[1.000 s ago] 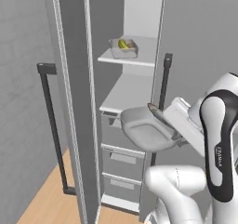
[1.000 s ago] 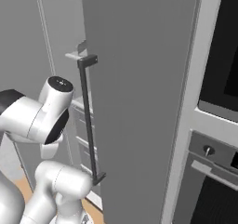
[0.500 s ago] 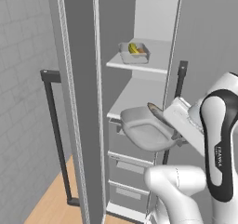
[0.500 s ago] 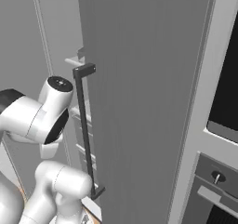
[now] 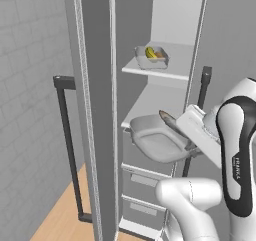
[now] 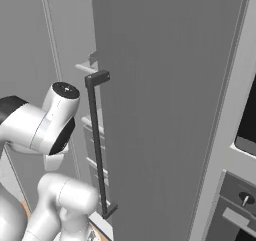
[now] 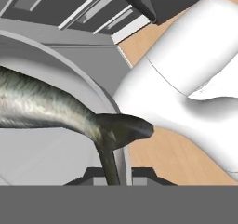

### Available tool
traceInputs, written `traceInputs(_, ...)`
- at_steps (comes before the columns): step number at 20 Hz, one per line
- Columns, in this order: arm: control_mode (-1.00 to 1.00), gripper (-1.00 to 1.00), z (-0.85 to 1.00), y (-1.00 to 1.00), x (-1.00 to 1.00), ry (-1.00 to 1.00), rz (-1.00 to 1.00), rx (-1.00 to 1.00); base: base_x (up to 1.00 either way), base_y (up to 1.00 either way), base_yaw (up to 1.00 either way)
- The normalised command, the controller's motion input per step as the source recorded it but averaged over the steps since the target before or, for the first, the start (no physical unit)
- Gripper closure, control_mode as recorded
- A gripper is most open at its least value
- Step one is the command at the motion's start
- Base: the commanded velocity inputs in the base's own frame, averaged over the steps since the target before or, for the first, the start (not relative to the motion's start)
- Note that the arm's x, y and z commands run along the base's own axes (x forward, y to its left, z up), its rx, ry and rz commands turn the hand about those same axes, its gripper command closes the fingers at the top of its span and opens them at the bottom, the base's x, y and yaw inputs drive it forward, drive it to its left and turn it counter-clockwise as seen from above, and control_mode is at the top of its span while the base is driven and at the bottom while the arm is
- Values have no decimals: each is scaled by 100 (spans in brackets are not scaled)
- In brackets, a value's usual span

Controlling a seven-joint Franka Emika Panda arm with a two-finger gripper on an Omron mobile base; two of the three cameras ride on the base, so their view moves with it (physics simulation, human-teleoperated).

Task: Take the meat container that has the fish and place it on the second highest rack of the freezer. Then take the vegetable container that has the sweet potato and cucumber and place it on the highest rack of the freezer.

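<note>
My gripper (image 5: 191,146) is shut on the near rim of the meat container (image 5: 156,143), an oval light grey bowl held tilted in front of the open freezer (image 5: 165,20), just off its lower pale shelf (image 5: 162,99). The fish (image 5: 169,119) lies in it, tail toward the hand. In the hand view the fish (image 7: 44,106) crosses the meat container (image 7: 90,89), and the gripper (image 7: 110,174) pinches the rim under the tail. The vegetable container (image 5: 151,58) stands on the upper shelf with the yellow-green cucumber (image 5: 149,52); the sweet potato is too small to make out.
The freezer's open door (image 5: 94,110) with its dark bar handle (image 5: 68,150) stands left of the bowl. Grey drawers (image 5: 142,181) sit below the shelves. In the right base view the door (image 6: 165,105) and handle (image 6: 97,145) block the inside; an oven (image 6: 245,135) is at right.
The whole picture has shifted in both base views, so the base has driven closer to the freezer. The bowl with the fish stays held in the shut gripper.
</note>
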Motion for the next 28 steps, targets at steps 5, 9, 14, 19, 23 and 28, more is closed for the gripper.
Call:
traceInputs(5,100,100,0,0,0,0,0,0,21,19,1)
traceInputs(9,100,100,0,0,0,0,0,0,51,0,-4)
traceInputs(14,-100,100,-40,26,80,2,-17,0,16,0,-2)
traceInputs(19,-100,100,-29,7,100,1,-36,0,0,0,0)
traceInputs(23,-100,100,-6,0,100,0,-26,0,0,0,0)
traceInputs(28,-100,100,-10,-3,100,2,-26,0,0,0,0)
